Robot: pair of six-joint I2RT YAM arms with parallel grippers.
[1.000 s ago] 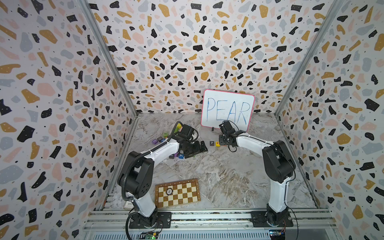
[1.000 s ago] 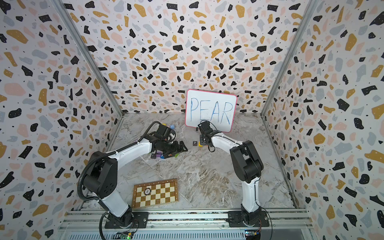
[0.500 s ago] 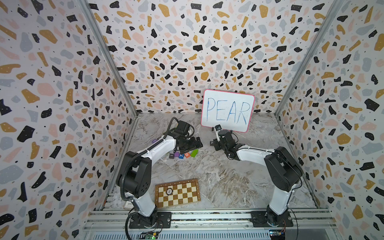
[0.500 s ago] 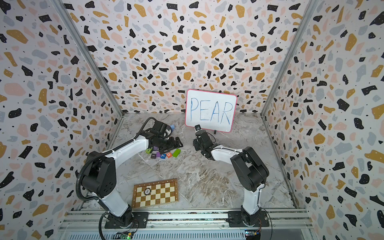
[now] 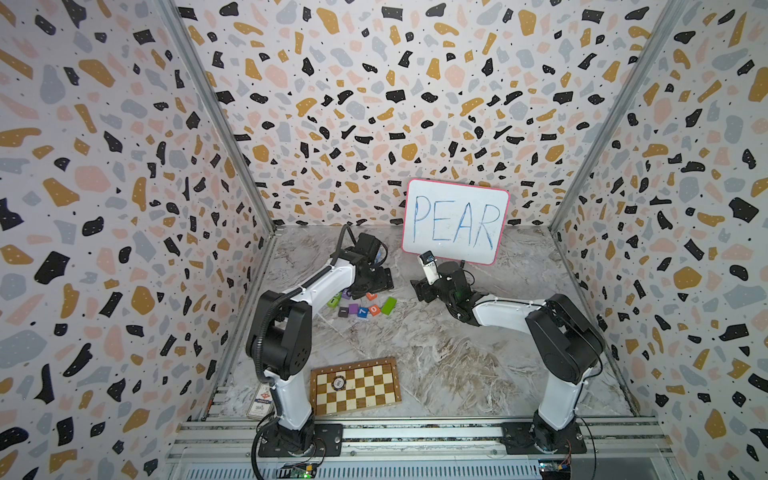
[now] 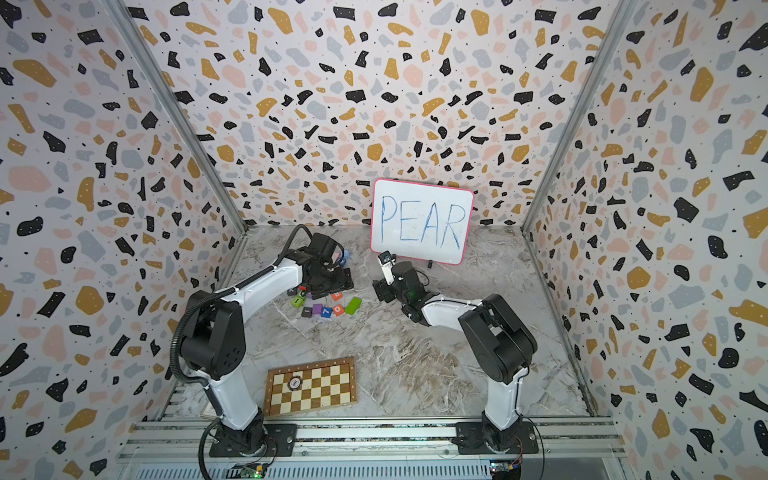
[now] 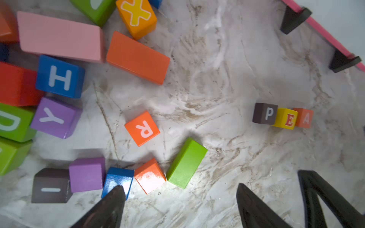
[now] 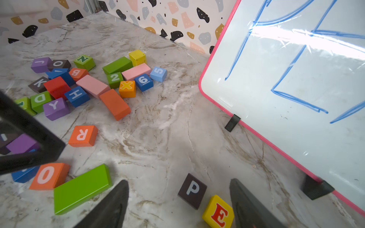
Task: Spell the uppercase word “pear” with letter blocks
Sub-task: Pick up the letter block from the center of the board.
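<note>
In the left wrist view, three letter blocks sit touching in a row near the whiteboard: dark P [image 7: 264, 113], yellow E [image 7: 286, 119], orange-red A [image 7: 304, 118]. The orange R [image 7: 142, 128] lies alone on the table, apart from them, beside the loose pile. My left gripper [image 7: 179, 194] is open over bare table next to a green bar [image 7: 186, 162], holding nothing. My right gripper [image 8: 179, 180] is open too, above P [image 8: 192, 190] and E [image 8: 218, 213], touching neither. R [image 8: 83, 136] shows there as well, and A is out of that view. Both top views hide the row behind the right gripper [image 5: 420, 291].
A whiteboard [image 5: 455, 222] reading PEAR leans on the back wall on black feet [image 8: 233, 123]. A pile of coloured blocks and bars [image 8: 92, 83] lies by the left gripper [image 5: 376, 281]. A chessboard [image 5: 355, 386] lies at the front.
My right gripper has opened and drawn up off the row and to the left. My left gripper has moved left and back toward the pile.
</note>
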